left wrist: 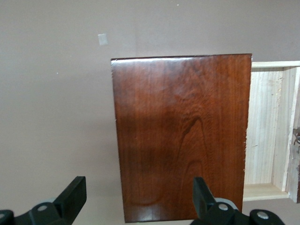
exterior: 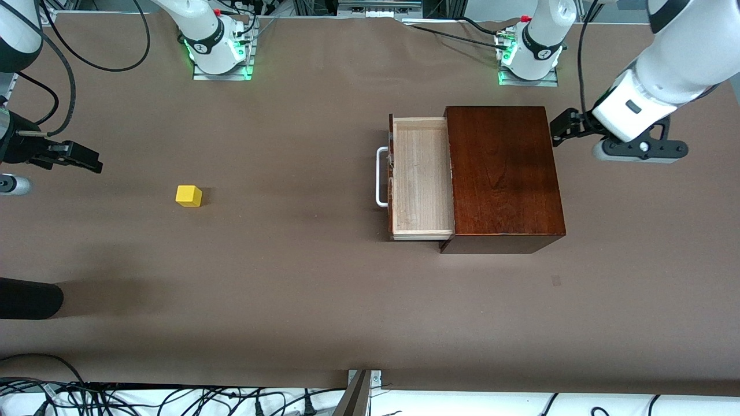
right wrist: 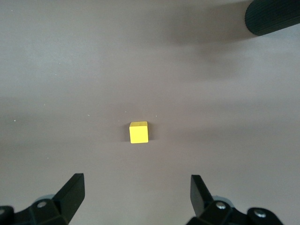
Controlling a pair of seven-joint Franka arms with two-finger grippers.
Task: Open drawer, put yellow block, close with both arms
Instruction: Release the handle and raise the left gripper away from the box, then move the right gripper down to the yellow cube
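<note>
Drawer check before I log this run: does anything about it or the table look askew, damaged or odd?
Nothing stands out. The drawer is pulled straight out of the box and holds nothing; its handle looks intact. The yellow block sits upright on the table toward the right arm's end. Nothing is spilled.

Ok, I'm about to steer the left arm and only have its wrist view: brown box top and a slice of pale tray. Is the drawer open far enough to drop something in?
Observer: Yes. The drawer is pulled well out of the wooden box, and its tray shows nothing inside.
Operator: Where's the yellow block?
Observer: The yellow block sits on the table toward the right arm's end, well apart from the box.
Operator: Who's closer to it?
Observer: The right gripper, open, has the block framed between its fingers from above. Your left gripper, also open, is at the box's end away from the handle.
</note>
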